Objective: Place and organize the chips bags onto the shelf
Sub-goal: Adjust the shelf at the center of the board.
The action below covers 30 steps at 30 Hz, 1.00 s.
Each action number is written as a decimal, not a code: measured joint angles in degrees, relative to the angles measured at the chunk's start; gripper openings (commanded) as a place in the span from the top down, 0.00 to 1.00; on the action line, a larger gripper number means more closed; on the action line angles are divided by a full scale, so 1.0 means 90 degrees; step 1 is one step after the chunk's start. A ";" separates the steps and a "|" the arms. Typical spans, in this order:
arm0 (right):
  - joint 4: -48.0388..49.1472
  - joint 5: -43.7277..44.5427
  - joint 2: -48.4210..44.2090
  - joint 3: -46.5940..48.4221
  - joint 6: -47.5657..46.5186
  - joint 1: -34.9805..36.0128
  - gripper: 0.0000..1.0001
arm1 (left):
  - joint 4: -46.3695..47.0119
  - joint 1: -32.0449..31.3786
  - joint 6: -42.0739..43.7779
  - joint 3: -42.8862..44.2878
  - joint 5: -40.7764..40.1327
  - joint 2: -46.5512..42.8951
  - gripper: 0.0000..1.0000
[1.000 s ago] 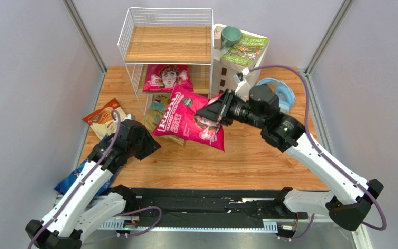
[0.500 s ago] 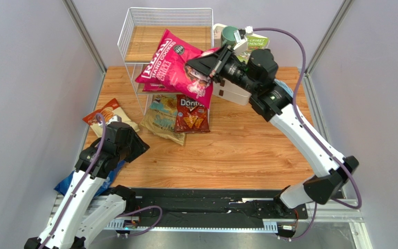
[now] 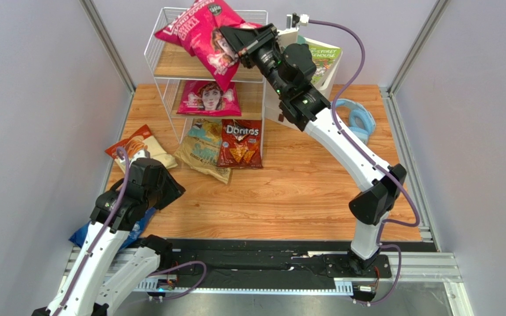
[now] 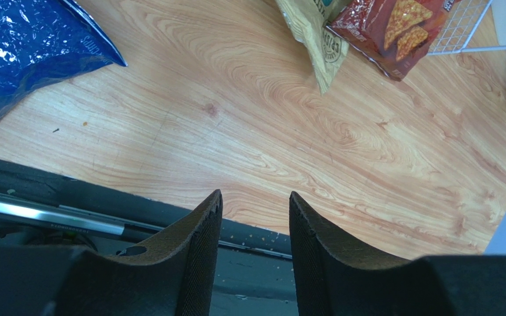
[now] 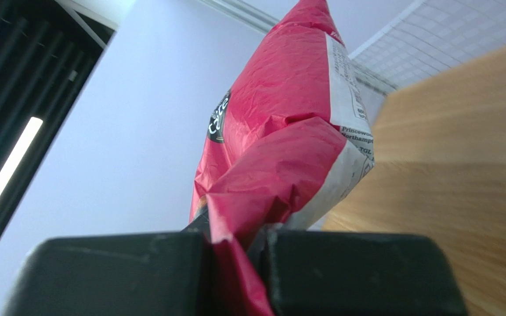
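My right gripper (image 3: 237, 41) (image 5: 236, 235) is shut on a corner of a magenta chips bag (image 3: 199, 27) (image 5: 282, 125). The bag hangs tilted over the top tier of the white wire shelf (image 3: 170, 63) (image 5: 447, 158). A second magenta bag (image 3: 208, 97) lies on the middle tier. A tan-and-teal bag (image 3: 203, 150) (image 4: 315, 33) and a red Doritos bag (image 3: 241, 143) (image 4: 394, 29) lie on the shelf's bottom tier, sticking out at the front. An orange-and-cream bag (image 3: 133, 146) lies at the left. A blue bag (image 3: 94, 227) (image 4: 25, 52) is partly under my left arm. My left gripper (image 3: 170, 187) (image 4: 255, 201) is open and holds nothing, low over the near table edge.
A green book (image 3: 321, 59) lies on a white drawer unit (image 3: 282, 112) to the right of the shelf, partly hidden by my right arm. A light-blue ring-shaped object (image 3: 360, 118) lies at the right. A black rail (image 3: 262, 253) runs along the near edge. Grey walls close both sides.
My right gripper has carried the magenta bag up and back from above the table to over the shelf's top tier, uncovering the red Doritos bag. The left arm has drawn back toward the near left.
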 measured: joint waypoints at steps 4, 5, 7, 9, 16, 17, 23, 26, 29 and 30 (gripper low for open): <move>0.0163 0.0634 0.0542 0.0840 0.0002 0.0126 1.00 | -0.0087 0.0000 0.0027 0.0000 -0.0015 -0.0041 0.52; 0.0182 0.0736 0.0617 0.0925 0.0007 0.0138 1.00 | -0.0090 0.0000 0.0032 0.0000 -0.0019 -0.0051 0.53; 0.0189 0.0930 0.0697 0.0969 0.0034 0.0172 1.00 | -0.0097 0.0000 0.0039 0.0000 -0.0032 -0.0068 0.53; 0.0158 0.1081 0.0724 0.0950 0.0053 0.0197 1.00 | -0.0104 0.0000 0.0068 0.0000 -0.0034 -0.0087 0.52; 0.0350 0.1294 0.0401 0.0250 0.0053 0.0216 1.00 | 0.0017 0.0005 0.0228 0.0000 -0.0073 -0.0095 0.37; 0.0321 0.1314 0.0296 0.0143 0.0056 0.0223 1.00 | 0.0068 0.0007 0.0270 0.0000 -0.0066 -0.0080 0.36; -0.0019 0.1464 -0.0350 -0.0578 0.0049 0.0141 1.00 | 0.0476 0.0267 0.0663 0.0474 -0.0233 0.0607 0.34; -0.0260 0.1523 -0.0505 -0.0670 0.0049 0.0027 1.00 | 0.0687 0.0389 0.0901 0.0903 -0.0447 0.1083 0.33; -0.0505 0.1671 -0.0653 -0.0741 0.0053 -0.0049 1.00 | 0.0976 0.0483 0.1151 0.1358 -0.0668 0.1513 0.26; -0.0549 0.1739 -0.0721 -0.0809 0.0061 -0.0066 1.00 | 0.1052 0.0529 0.1207 0.1515 -0.0787 0.1634 0.26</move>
